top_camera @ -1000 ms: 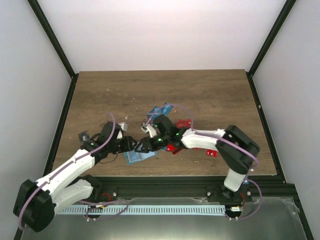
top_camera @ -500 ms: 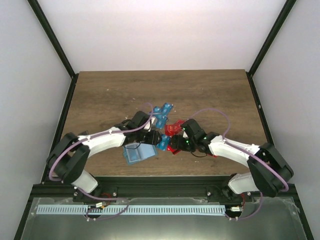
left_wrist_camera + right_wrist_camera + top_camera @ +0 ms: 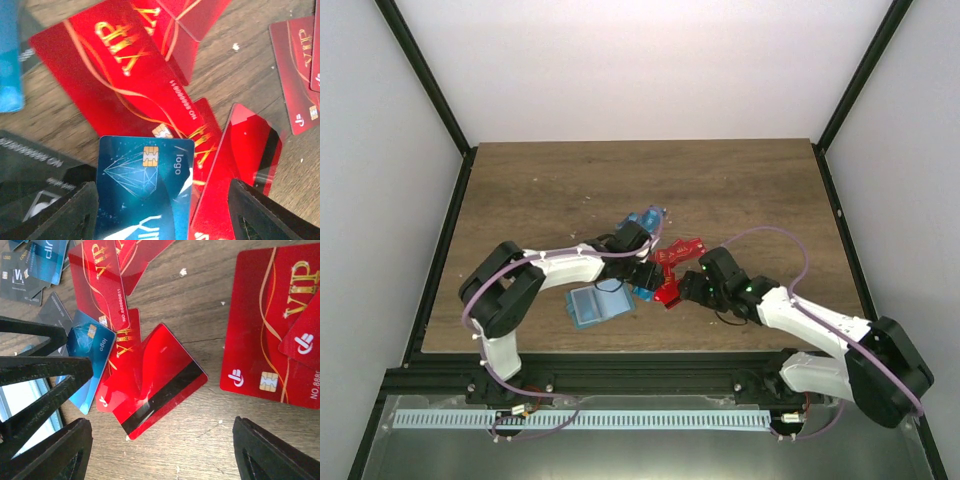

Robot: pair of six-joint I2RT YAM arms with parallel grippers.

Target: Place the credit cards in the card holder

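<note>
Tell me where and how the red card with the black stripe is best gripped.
Striped red card: probably from above, pinching its short edges near the stripe, where it lies on bare table clear of neighbours; the opposite long edge overlaps other cards.

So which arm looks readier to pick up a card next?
Left, probably: the left claw is open astride a blue card, with the card holder close beside it. The right claw, also open, sits farther from the holder.

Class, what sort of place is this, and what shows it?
Probably a robotics lab test cell: a wooden table boxed in by plain white walls, left arm and right arm bolted at its near edge, credit cards scattered as props.
</note>
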